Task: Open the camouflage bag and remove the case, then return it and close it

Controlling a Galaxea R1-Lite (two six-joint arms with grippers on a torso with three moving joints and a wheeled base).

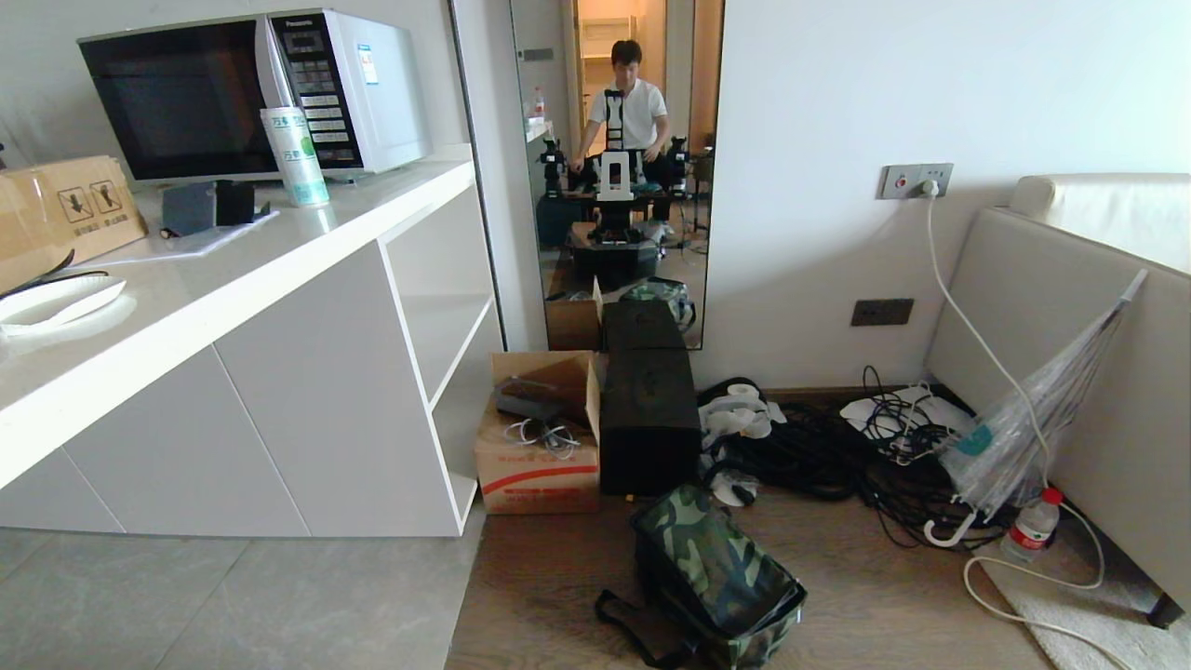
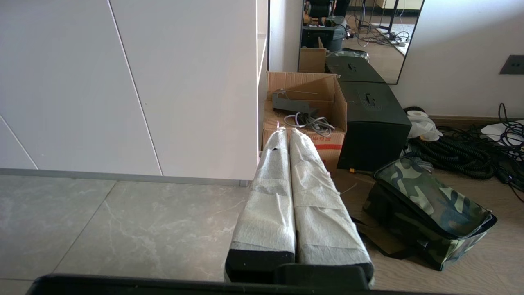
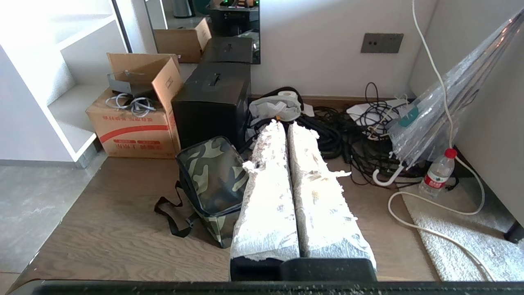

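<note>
Floor (image 1: 884,596): wood planking ahead of the robot, grey tile to its left. Carries everything below.

White bench (image 1: 279,279): cabinet along the robot's left, with a microwave (image 1: 251,88) on top. Not part of the job.

Black box (image 1: 649,419): tall, standing against the mirror wall, with a cardboard carton (image 1: 538,447) touching its left side. Both lie beyond the bag.

Camouflage bag (image 1: 716,572): on the wood floor, just in front of the black box, near the middle of the head view and low in it. Lid closed, zipper shut as far as can be seen. Long axis runs diagonally, from the far end near the box toward the robot and its right. Black strap (image 1: 633,628) trails off the near-left side. The case is not visible; presumably inside.

Left pincer (image 2: 286,135): padded fingers pressed together, holding nothing. The bag (image 2: 430,209) lies forward and to its right, low on the floor.

Right pincer (image 3: 282,127): fingers likewise closed flat against each other, empty. The bag (image 3: 213,180) lies forward and just to its left, partly hidden behind the fingers.

Judgement: the bag sits between the two arms, seemingly a little closer to the right one; either must drop well down and spread its fingers before reaching the zipper.
</note>
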